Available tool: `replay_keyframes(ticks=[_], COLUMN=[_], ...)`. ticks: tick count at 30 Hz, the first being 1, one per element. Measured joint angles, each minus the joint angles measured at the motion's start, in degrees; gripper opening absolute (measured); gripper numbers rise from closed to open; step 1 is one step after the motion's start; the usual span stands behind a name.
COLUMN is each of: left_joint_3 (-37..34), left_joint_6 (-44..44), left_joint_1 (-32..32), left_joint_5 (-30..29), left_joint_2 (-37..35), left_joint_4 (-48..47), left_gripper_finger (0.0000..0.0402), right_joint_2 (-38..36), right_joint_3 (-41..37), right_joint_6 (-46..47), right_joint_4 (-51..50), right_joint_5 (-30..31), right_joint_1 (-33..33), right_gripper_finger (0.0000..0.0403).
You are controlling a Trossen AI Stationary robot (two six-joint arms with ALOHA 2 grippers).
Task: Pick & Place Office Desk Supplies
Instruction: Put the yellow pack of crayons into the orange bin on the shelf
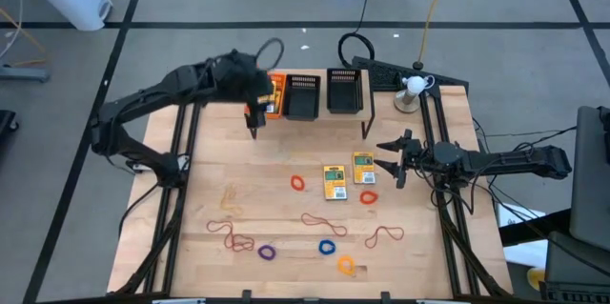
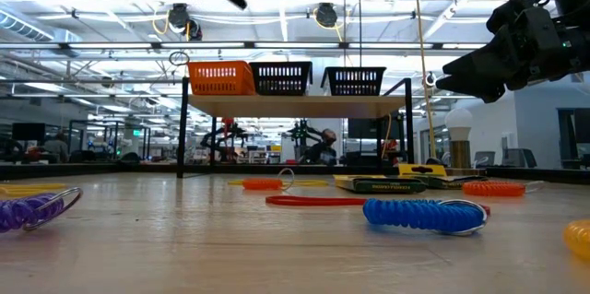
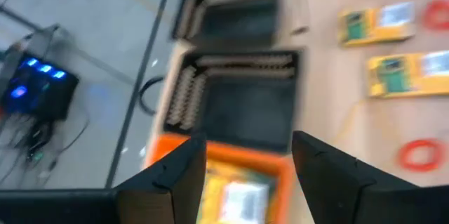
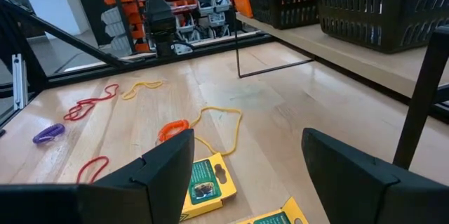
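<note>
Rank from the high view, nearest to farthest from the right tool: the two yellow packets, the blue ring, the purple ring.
From the right tool:
1. Yellow packets, right beside the tool, mid-table; the second packet lies just past the first.
2. Blue ring, toward the table's front edge, centre.
3. Purple ring, front edge, further to the left arm's side.

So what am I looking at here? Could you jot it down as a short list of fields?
Setting: wooden table with a raised shelf at the back
Shelf: orange mesh tray, two black mesh trays
In orange tray: a yellow packet
Left pincer: open, above the orange tray
Right pincer: open, hovering by the table's right edge
On table: two yellow packets, rubber bands, coloured coil rings
</note>
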Motion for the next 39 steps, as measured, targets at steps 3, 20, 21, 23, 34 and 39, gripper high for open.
replay_keyframes(ticks=[3,20,21,23,34,39], left_joint_3=[0.0,0.0,0.0,0.0,0.0,0.0], left_joint_6=[-3.9,-13.3,-13.7,-14.3,-14.7,-14.5], left_joint_1=[-6.8,-21.1,-20.4,-18.7,-10.8,-10.2], left_joint_5=[-1.7,0.6,1.3,3.2,13.5,13.6], left_joint_2=[0.3,24.9,25.9,27.9,34.8,36.8], left_joint_4=[-0.7,14.5,15.2,16.0,23.3,24.9], left_gripper_finger=[0.0207,0.0177,0.0177,0.0177,0.0177,0.0177], right_joint_2=[0.0,0.5,0.7,1.2,4.6,5.8], right_joint_3=[0.0,0.0,0.0,0.0,0.0,0.0], right_joint_6=[-0.1,-0.5,-0.2,-0.1,4.7,5.4], right_joint_4=[0.0,0.0,0.0,0.0,-1.4,-1.3], right_joint_5=[0.0,-0.1,-0.1,-0.1,-0.1,-0.1], right_joint_1=[0.0,0.0,0.0,0.0,0.0,0.0], right_gripper_finger=[0.0254,0.0254,0.0254,0.0254,0.0254,0.0254])
